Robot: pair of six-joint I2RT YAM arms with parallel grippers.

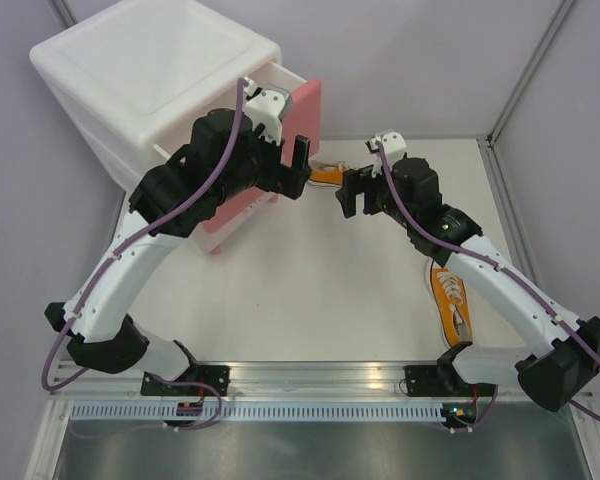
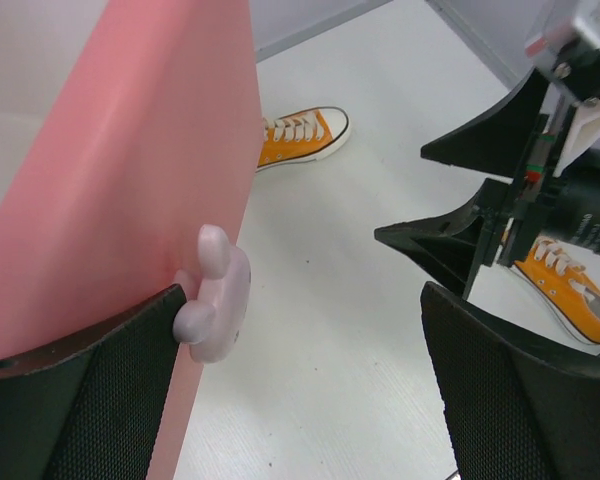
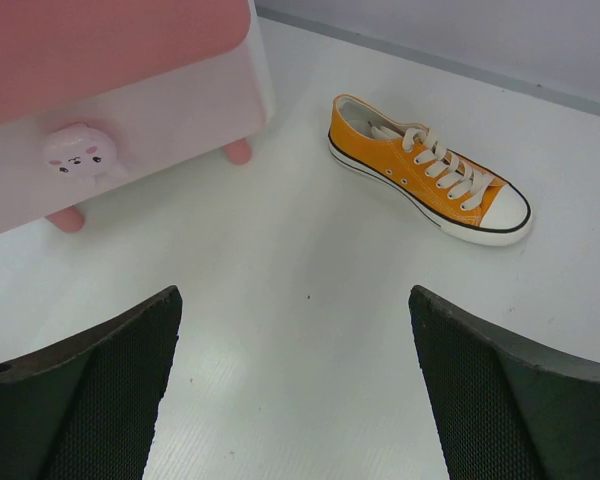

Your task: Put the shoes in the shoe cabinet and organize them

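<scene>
The white shoe cabinet [image 1: 150, 70] stands at the far left with its upper pink drawer [image 1: 305, 110] pulled out. My left gripper [image 1: 298, 168] is open and empty at that drawer's front. In the left wrist view [image 2: 300, 300] its left finger touches the white bunny knob [image 2: 215, 295]. One orange shoe [image 1: 325, 176] lies on the table between the grippers and shows whole in the right wrist view [image 3: 430, 172]. A second orange shoe [image 1: 452, 300] lies under my right arm. My right gripper [image 1: 352, 190] is open and empty above the table [image 3: 290, 300]. The cream shoes are out of view.
The lower drawer's bunny knob [image 3: 80, 150] and the cabinet's pink feet [image 3: 238, 152] show in the right wrist view. The two grippers face each other closely at mid-table. A raised rim [image 1: 505, 200] borders the table on the right.
</scene>
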